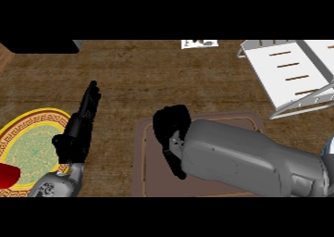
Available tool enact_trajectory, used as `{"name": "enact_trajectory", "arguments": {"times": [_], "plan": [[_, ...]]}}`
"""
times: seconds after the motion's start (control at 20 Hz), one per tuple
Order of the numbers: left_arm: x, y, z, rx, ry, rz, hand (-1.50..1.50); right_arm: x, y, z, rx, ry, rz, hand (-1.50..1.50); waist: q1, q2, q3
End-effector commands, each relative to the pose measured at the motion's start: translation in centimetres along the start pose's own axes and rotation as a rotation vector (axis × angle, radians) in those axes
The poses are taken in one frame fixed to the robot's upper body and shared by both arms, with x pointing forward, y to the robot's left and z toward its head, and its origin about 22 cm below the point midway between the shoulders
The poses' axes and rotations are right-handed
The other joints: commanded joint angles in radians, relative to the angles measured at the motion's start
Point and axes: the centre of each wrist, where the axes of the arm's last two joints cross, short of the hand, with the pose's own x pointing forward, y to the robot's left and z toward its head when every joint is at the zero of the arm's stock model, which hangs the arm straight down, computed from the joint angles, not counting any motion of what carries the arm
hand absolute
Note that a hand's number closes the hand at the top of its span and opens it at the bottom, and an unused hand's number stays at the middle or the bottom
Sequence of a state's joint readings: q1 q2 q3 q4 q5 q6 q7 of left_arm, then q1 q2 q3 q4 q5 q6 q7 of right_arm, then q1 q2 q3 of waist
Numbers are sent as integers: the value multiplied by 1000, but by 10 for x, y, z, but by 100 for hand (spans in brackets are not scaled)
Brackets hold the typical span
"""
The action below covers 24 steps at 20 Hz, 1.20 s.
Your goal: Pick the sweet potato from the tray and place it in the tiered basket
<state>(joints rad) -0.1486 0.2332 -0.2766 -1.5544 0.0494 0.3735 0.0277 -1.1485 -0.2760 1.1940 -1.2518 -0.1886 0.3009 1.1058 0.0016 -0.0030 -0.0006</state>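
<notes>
The right hand (173, 132) and forearm cover much of the tray (147, 152); the sweet potato cannot be seen. The basket (299, 74) is cut off at the top and right edges. The plate (19, 139) and a red thing (2, 175) run off the left edge.

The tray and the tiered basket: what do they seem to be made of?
The tray looks like matte brown wood or plastic: a flat, dull surface with a raised rim. The tiered basket looks like white painted metal or plastic: thin bars and slotted panels. Neither look settles it.
</notes>
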Motion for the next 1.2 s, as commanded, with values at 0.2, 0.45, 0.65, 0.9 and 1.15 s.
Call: {"name": "enact_trajectory", "arguments": {"times": [0.2,0.45,0.65,0.9,1.15], "plan": [[1,-4,-13,18,2,-15,0,-4,10,-16,21,149,61,-150,-5,2,0],[2,1,-17,-7,1,5,0,8,21,-19,35,137,41,-150,-3,2,0],[4,-8,-14,4,-9,-17,0,3,19,-32,21,151,10,-150,2,3,0],[-3,5,-15,16,-5,-13,0,20,46,-15,34,126,16,-150,-7,0,0],[-6,-8,-15,-2,-9,-5,0,16,35,-26,36,138,-13,-150,-3,2,0]]}}
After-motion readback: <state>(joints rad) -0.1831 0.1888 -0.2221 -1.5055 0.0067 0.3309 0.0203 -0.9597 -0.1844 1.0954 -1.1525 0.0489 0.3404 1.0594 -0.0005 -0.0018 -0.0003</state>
